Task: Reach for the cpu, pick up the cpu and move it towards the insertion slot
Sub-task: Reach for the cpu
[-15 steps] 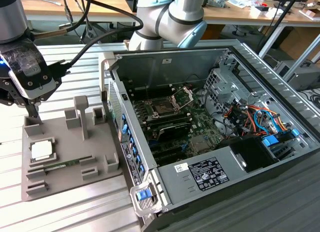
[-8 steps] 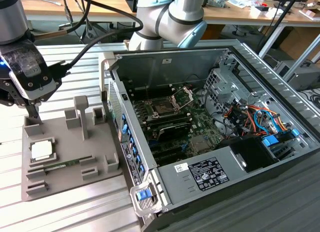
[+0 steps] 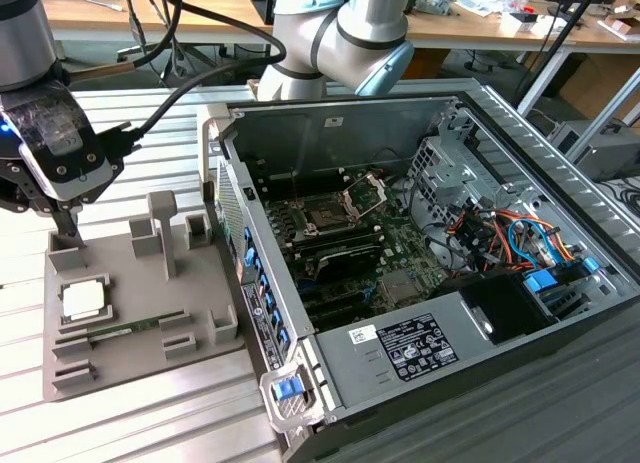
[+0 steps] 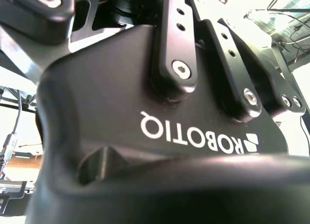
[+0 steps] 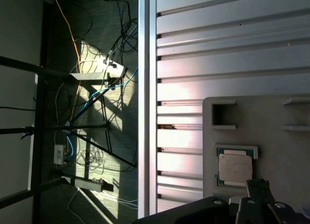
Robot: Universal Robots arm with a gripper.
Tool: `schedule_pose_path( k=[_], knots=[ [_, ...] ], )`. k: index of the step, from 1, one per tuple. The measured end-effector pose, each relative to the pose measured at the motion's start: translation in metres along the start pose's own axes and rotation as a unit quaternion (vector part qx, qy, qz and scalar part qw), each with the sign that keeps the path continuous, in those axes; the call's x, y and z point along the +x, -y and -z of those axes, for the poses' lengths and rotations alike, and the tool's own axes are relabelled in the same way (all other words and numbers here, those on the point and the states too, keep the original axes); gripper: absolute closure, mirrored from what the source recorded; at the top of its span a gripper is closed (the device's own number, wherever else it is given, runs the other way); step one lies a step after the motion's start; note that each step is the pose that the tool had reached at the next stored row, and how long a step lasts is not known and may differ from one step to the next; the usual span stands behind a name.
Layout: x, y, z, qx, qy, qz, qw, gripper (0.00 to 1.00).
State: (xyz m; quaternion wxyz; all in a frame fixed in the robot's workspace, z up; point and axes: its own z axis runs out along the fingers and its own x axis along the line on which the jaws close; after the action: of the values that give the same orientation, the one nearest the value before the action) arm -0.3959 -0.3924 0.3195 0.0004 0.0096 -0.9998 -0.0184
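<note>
Now the claw [image 3: 72, 235] is hanging over the grey tray [image 3: 150, 328], whether wide or narrow I cannot tell; the cpu [image 3: 83, 299] is lying in its recess just below, slightly aside. Probably the claw should be centring squarely above it, descending slowly, gripping opposite edges

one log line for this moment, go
phase: reach | hand: over grey tray, close to cpu | cpu: flat in tray recess, not lifted | insertion slot: in open computer case, bracket raised
</note>
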Motion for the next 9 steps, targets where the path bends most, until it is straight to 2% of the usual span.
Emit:
schedule_pose_path(
  k=[9],
  knots=[
    [0.0000, 0.0000, -0.0015, 0.0000, 0.0000, 0.000, 1.0000, 0.89]
  ],
)
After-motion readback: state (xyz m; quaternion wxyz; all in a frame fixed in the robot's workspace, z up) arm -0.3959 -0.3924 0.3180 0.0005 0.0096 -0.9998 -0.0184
